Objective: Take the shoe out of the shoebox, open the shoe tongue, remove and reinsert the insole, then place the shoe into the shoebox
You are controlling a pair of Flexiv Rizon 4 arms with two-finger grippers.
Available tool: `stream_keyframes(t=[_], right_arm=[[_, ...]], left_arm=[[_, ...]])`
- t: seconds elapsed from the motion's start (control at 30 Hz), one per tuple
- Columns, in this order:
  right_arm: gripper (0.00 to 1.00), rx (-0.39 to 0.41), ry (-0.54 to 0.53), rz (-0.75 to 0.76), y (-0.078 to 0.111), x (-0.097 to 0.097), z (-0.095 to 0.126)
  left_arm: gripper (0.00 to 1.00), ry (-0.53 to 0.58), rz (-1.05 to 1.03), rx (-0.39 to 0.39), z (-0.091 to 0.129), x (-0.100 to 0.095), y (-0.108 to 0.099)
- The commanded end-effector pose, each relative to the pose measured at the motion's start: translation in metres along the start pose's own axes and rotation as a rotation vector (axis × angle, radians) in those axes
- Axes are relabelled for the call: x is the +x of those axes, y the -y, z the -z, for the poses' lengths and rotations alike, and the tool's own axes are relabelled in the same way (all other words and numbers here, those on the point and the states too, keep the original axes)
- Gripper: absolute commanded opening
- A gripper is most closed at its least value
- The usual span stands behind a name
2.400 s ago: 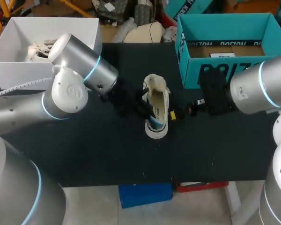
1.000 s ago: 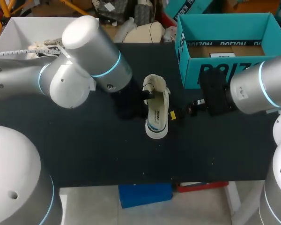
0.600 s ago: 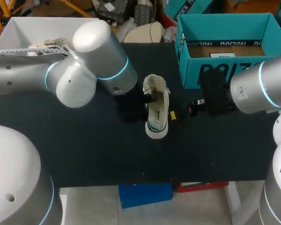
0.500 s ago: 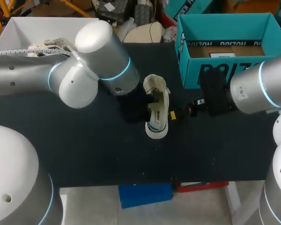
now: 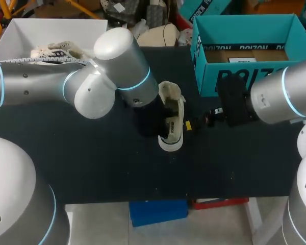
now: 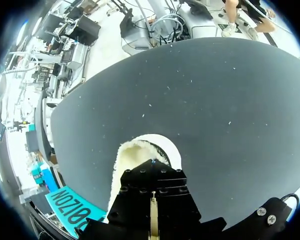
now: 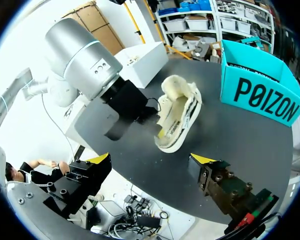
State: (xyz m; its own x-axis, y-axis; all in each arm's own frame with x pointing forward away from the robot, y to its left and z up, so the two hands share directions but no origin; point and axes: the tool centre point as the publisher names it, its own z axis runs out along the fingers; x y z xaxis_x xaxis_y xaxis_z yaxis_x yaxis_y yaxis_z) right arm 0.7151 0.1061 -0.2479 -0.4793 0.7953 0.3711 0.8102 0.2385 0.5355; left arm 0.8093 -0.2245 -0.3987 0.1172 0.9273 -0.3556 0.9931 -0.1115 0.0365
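A cream-white shoe (image 5: 174, 121) lies on its side in the middle of the black table, its fleecy opening (image 7: 176, 95) facing the back of the table. My left gripper (image 5: 163, 113) is shut, with its fingers pushed into the shoe's opening (image 6: 135, 156). Whether they pinch anything inside is hidden. In the left wrist view the fingers (image 6: 152, 220) meet in a thin yellow line over the shoe. My right gripper (image 7: 151, 159) stands open just right of the shoe, nothing between its fingers. The teal shoebox (image 5: 245, 76) stands at the back right with nothing inside.
A white box (image 5: 13, 56) with another pale shoe in it stands at the back left. The left arm's silver elbow (image 5: 120, 66) hangs over the table left of the shoe. The table's front half (image 5: 143, 173) is bare black surface.
My left arm has swung to the right, bringing its gripper up against and into the shoe. The shoe has stayed in place. The right arm has not moved.
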Motion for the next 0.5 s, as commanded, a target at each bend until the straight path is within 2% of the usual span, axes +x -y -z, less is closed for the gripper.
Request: stream_keyframes(t=[0.03,0.37,0.5], right_arm=[[1.0,0.001,0.002,-0.001,0.0,0.001,-0.001],[1.0,0.001,0.002,-0.001,0.0,0.001,-0.001],[1.0,0.001,0.002,-0.001,0.0,0.001,-0.001]], left_arm=[[0.0,-0.026,-0.002,0.014,-0.011,0.0,-0.004],[0.0,-0.098,-0.031,0.011,-0.028,-0.001,-0.008],[0.0,-0.048,-0.018,-0.006,-0.018,-0.009,-0.013]])
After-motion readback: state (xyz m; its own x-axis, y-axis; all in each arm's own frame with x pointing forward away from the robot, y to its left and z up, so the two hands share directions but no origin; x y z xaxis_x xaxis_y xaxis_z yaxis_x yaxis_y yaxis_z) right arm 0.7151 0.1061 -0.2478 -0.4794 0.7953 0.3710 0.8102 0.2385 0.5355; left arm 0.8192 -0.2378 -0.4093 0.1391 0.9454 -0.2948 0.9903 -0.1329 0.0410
